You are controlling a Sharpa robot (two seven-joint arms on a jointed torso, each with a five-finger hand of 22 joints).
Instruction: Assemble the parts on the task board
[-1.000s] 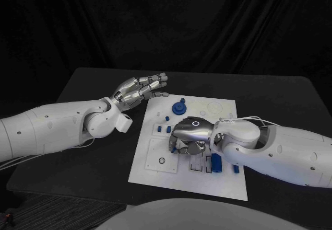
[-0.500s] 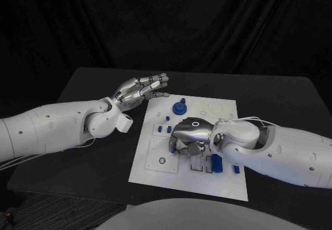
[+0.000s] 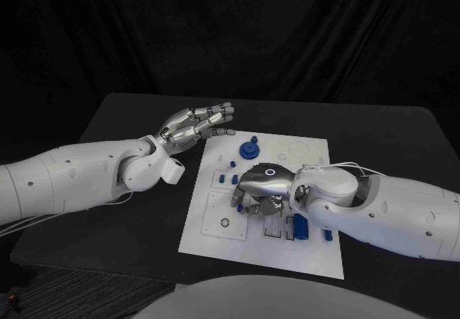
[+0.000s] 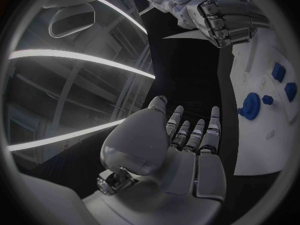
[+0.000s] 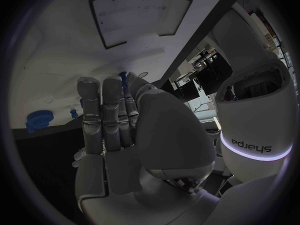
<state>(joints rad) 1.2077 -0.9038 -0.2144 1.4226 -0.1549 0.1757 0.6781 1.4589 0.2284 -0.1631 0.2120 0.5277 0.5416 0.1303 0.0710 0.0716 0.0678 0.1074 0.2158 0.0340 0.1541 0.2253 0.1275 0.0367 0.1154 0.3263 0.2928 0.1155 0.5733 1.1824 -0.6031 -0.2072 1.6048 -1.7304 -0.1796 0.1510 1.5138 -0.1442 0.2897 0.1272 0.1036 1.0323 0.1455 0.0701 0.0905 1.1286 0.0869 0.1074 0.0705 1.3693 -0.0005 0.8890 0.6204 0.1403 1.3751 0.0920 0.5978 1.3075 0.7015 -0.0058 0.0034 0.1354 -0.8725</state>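
Silver right robot hand (image 3: 262, 189) over flat white task board (image 3: 216, 232)

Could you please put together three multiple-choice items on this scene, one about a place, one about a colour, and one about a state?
1. Where is the left hand?
A. Over the table beside the task board's far left corner
B. Pressed on the board's near edge
C. Under the table

2. What colour is the gear-shaped part?
A. Red
B. Blue
C. Yellow

3. How is the left hand?
A. Gripping a part
B. Closed in a fist
C. Holding nothing, fingers apart

Answers: 1 A, the head view shows it off the task board; 2 B, it is blue against the white plate; 3 C, the left wrist view shows a bare palm.
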